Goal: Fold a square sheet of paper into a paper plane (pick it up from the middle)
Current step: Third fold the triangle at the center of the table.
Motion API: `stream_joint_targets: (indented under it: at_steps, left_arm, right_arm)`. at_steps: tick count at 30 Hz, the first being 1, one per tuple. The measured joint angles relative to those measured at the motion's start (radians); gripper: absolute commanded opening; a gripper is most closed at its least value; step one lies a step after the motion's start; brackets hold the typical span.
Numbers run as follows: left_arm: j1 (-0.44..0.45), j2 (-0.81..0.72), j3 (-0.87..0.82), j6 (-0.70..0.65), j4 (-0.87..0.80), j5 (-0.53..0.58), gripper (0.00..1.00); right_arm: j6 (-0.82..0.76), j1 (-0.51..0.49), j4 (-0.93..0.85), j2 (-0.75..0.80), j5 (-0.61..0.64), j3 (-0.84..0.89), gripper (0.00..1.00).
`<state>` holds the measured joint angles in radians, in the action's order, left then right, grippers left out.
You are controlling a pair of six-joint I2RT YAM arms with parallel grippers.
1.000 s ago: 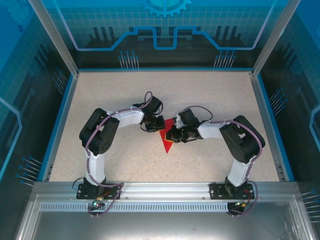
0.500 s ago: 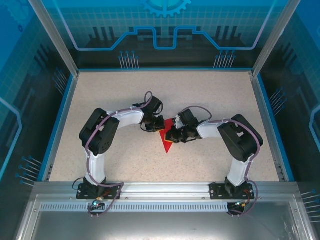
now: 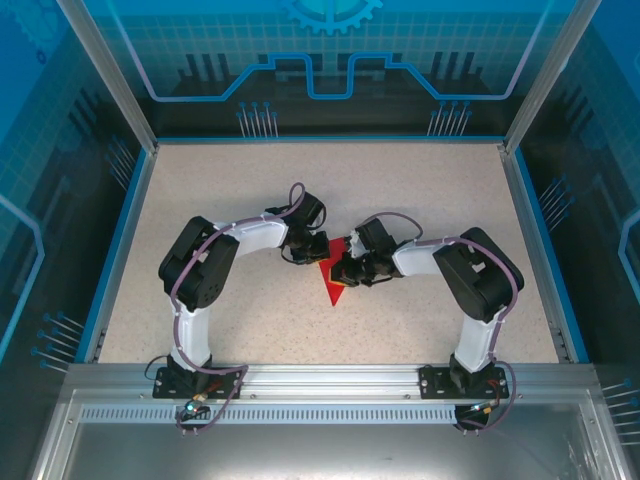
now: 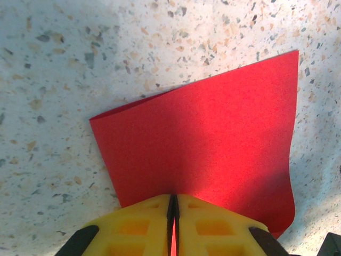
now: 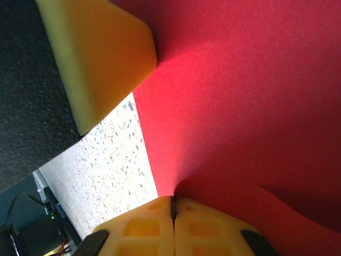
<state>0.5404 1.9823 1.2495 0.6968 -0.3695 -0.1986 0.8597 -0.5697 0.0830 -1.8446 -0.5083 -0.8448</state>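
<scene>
Found the square sheet of paper (image 3: 333,288) at the middle of the table (image 3: 250,190), folded to a point, between both arms. Noted left end effector (image 4: 172,198) pinched closed on one edge and right end effector (image 5: 173,200) clamped on another, paper buckling there. Judged it light, floppy, crease-prone and tearable. Best gripped on edges near the centre fold, without pulling apart.

We see a speckled beige desk (image 3: 250,190), its dark and tan flecks sharp in the left wrist view. A blue rim (image 3: 320,139) borders it at the back and both sides. Aluminium posts (image 3: 105,75) carry clear walls (image 3: 60,200) printed with blue circuit lines, and a gear emblem (image 3: 332,12) sits top centre. A slotted metal rail (image 3: 330,412) runs along the near edge.
</scene>
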Motion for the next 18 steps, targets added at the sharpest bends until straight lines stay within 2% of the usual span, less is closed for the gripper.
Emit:
stream_joint_targets:
  at_steps: [18]
  left_arm:
    - [0.000,0.000,0.005,-0.010,-0.010,0.000,0.12]
  right_arm:
    - [-0.033,0.000,-0.007,-0.008,-0.003,-0.007,0.08]
